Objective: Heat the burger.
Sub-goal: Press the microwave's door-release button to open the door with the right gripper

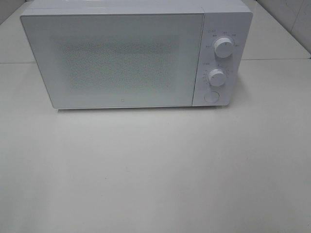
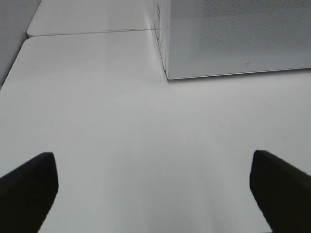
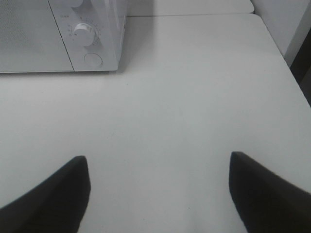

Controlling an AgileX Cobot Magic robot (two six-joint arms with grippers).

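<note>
Found white microwave (image 1: 136, 56) at rear of table (image 1: 155, 174), door (image 1: 97, 94) shut, speckled window giving no view inside. Noted upper dial (image 1: 223, 47) above lower dial (image 1: 216, 76) on the control panel, round button (image 1: 211, 96) beneath. Recorded left gripper (image 2: 154, 189) spread wide over the tabletop, gripping nothing, near the microwave's front corner. Recorded right gripper (image 3: 160, 191) parted broadly too, gripping nothing, before the panel side. Cannot tell where the burger lies from any view.

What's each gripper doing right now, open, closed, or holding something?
Left gripper: open, holding nothing.
Right gripper: open, holding nothing.
</note>
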